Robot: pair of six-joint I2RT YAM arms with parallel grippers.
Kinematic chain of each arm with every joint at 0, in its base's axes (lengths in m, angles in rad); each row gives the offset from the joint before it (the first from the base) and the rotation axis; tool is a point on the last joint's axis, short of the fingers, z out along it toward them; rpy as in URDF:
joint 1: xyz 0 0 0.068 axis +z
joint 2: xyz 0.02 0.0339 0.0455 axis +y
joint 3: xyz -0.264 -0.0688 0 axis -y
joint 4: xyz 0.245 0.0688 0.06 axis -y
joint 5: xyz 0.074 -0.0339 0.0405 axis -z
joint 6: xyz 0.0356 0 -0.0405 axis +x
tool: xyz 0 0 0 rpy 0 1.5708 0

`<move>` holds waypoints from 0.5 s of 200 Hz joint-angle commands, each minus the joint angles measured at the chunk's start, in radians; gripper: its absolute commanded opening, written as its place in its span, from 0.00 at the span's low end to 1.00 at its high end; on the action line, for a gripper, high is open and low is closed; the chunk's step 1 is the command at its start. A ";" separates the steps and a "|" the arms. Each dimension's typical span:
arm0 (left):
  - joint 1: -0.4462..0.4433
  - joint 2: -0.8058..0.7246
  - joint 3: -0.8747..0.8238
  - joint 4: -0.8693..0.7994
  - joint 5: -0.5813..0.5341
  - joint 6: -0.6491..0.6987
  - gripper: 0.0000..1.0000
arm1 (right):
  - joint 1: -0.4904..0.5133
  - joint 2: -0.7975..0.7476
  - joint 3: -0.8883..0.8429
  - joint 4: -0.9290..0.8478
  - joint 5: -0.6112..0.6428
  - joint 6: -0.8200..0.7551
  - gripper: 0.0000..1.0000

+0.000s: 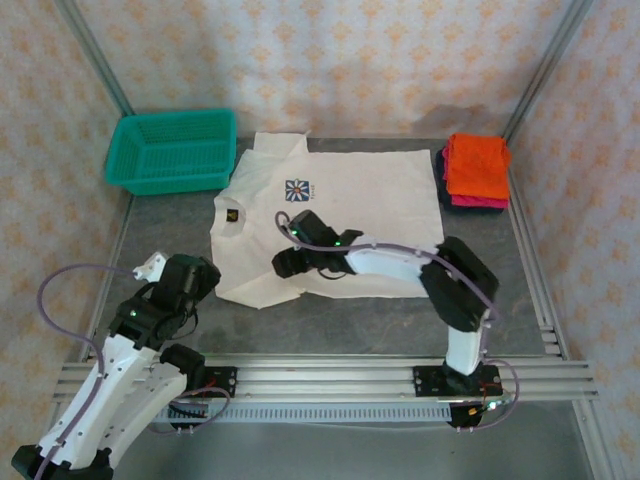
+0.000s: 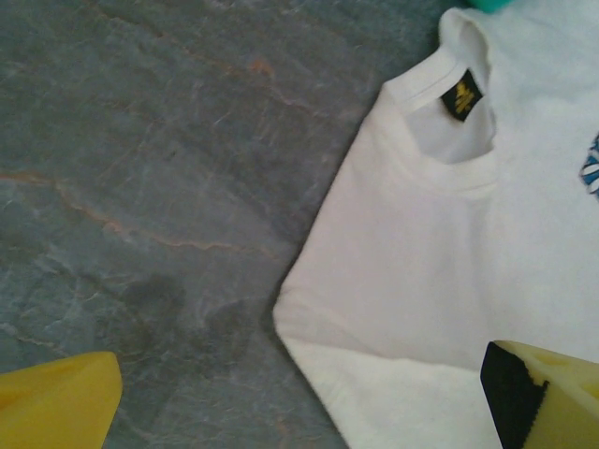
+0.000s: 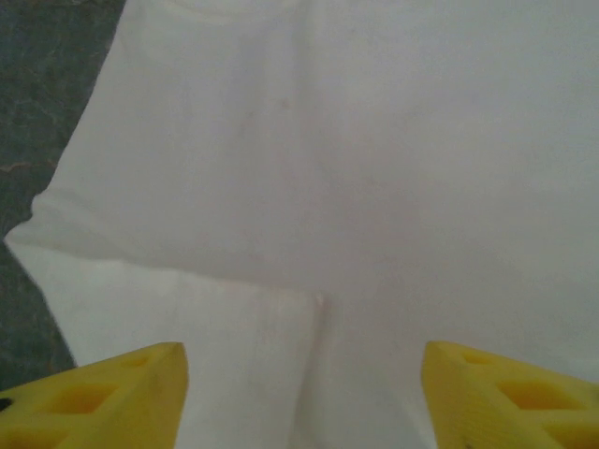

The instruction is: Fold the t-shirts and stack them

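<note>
A white t-shirt (image 1: 350,200) with a small blue chest logo lies spread flat in the middle of the table, collar to the left. Its collar with a black neck label (image 2: 461,96) and a folded edge show in the left wrist view. My left gripper (image 2: 301,383) is open wide above the table just off that folded edge, holding nothing. My right gripper (image 1: 287,265) hovers over the near left part of the shirt. In the right wrist view it (image 3: 301,374) is open over plain white cloth with a crease, gripping nothing. Folded orange, pink and dark shirts (image 1: 476,170) are stacked at the back right.
A teal mesh basket (image 1: 175,150) stands at the back left, next to the shirt's far corner. Bare grey table (image 1: 330,320) lies between the shirt and the metal rails (image 1: 330,378) at the near edge. Patterned walls enclose the table.
</note>
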 commanded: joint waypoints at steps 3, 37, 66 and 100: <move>0.001 0.039 -0.008 -0.033 0.006 0.004 1.00 | 0.001 0.102 0.107 -0.005 -0.032 0.027 0.60; 0.001 0.091 0.005 0.005 0.040 0.020 1.00 | 0.004 0.174 0.143 -0.014 -0.057 0.031 0.48; 0.001 0.090 -0.003 0.010 0.056 0.014 1.00 | 0.009 0.147 0.127 -0.017 -0.053 0.035 0.16; 0.001 0.103 -0.025 0.024 0.101 0.002 1.00 | 0.035 0.079 0.066 0.005 -0.018 0.048 0.21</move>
